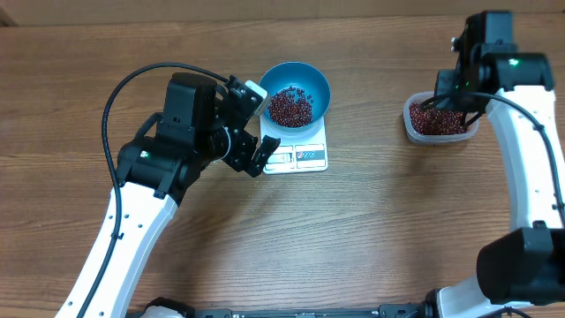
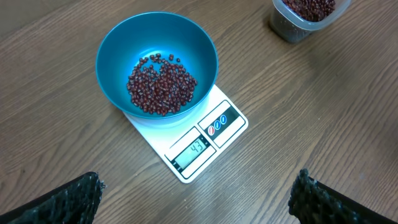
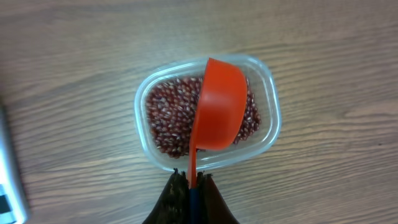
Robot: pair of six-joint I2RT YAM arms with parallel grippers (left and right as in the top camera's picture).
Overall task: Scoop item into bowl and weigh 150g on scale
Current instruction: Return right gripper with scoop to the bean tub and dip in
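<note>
Our right hand (image 3: 189, 180) grips the orange scoop (image 3: 217, 106) over the clear tub (image 3: 268, 118) to get more beans (image 3: 165, 118) for the blue bowl (image 2: 112, 56) on the scale (image 2: 193, 152), while our left hand (image 2: 196, 196) waits open.

White-shelled arms (image 1: 132, 231) carry black joints and looping black cables (image 1: 106, 119).

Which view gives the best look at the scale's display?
The left wrist view: the scale lies close below, its display unblocked in front of the bowl. Overhead shows the scale small, digits unreadable. The right wrist view catches at most a pale sliver at its left edge.
</note>
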